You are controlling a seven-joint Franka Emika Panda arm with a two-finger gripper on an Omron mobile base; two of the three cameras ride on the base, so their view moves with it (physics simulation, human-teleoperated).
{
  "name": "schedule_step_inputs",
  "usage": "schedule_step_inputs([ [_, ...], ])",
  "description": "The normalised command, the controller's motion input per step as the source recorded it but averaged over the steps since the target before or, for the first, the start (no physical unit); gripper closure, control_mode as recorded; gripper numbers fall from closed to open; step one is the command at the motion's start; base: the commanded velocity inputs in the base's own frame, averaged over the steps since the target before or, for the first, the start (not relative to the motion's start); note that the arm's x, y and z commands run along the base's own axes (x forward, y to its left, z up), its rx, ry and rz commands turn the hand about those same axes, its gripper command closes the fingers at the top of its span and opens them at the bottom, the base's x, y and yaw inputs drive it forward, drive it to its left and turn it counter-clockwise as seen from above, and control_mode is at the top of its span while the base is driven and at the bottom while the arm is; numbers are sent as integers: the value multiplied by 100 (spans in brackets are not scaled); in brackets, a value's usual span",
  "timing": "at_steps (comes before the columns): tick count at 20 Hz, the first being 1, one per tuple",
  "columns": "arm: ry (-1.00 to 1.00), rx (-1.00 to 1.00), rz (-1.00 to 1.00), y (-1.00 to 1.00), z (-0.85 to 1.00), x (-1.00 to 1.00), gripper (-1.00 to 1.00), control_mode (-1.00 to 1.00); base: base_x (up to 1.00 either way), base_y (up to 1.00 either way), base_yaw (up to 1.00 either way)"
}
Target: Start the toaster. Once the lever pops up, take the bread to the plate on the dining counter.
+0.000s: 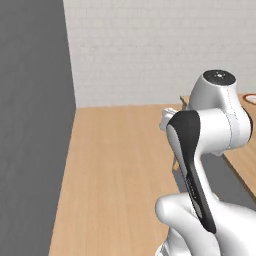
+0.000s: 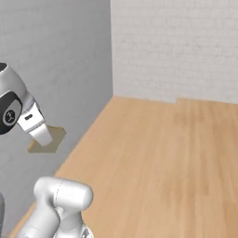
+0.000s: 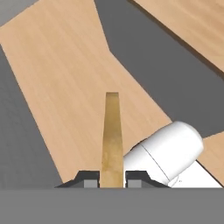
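- Here, one bread (image 3: 112, 140) slice stands edge-on at lower centre of the hand view, clamped between the two fingertips (image 3: 91, 180) of the gripper (image 3: 112, 180).
- At far right of the left base view, possibly the plate (image 1: 251, 99).

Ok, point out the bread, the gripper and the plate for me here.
bread (image 3: 112, 135): hand view, on its thin edge facing the camera.
gripper (image 3: 113, 179): hand view, midway between the fingertips clamping the slice.
plate (image 1: 251, 99): left base view, red rim at the right edge.
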Motion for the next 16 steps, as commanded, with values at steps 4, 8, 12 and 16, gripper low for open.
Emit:
schedule_step_inputs([
  [4,0,0,0,0,0,0,100,100,100,25,-33],
  [8,0,0,0,0,0,0,100,100,100,8,-24],
  [12,0,0,0,0,0,0,100,100,100,12,-17],
  [16,0,0,0,0,0,0,100,100,100,20,-15],
])
